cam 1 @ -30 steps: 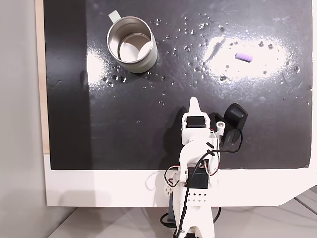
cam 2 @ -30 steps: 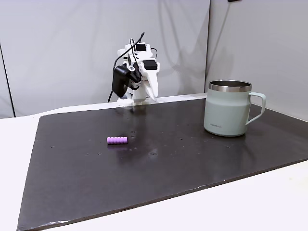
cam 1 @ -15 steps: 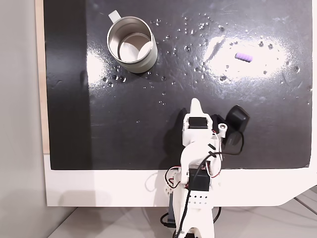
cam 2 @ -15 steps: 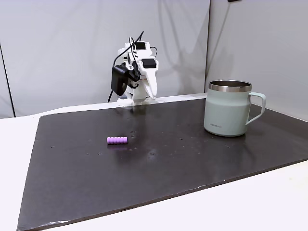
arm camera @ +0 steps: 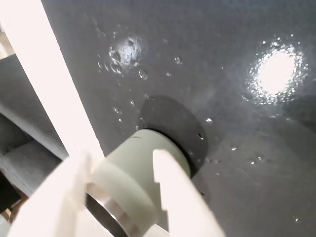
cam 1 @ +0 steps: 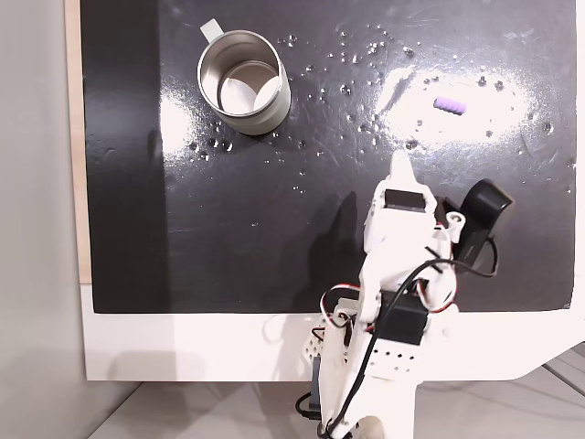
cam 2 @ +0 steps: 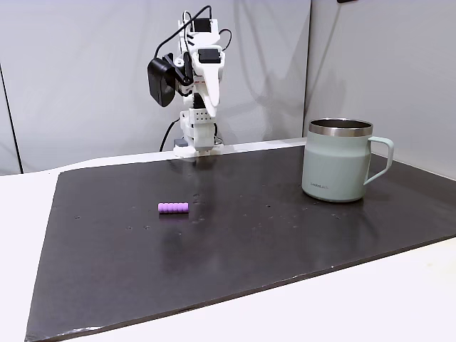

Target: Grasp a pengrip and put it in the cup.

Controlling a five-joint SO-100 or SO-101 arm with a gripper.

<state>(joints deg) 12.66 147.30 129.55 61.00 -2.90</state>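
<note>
a: wrist view first: two pale fingers frame the cup, with a clear gap between them and nothing in it. so the gripper is parted and empty.

b: and the step?

a: i'd call it the reach, barely begun. nothing is grasped yet. in a fixed view from above the pengrip lies flat on the dark mat, up toward the right, well apart from the gripper, whose tip points roughly its way.

b: is the cup near it?

a: no. the cup stands upright at the upper left of that view, handle tab at its top edge, well apart from the pengrip. in a fixed view from the table's side the cup sits at the right and the pengrip at the left, lying crosswise.

b: where is the arm there?

a: raised at the far edge of the mat, gripper hanging high above the surface, touching nothing.

b: so what does the next move call for?

a: my guess: swing further toward the pengrip, come down over it, and line the fingers across its short width. it's tiny and looks soft and ribbed, so the close should be gentle and well centred. shiny specks dot the mat nearby; they're not the target.
</note>
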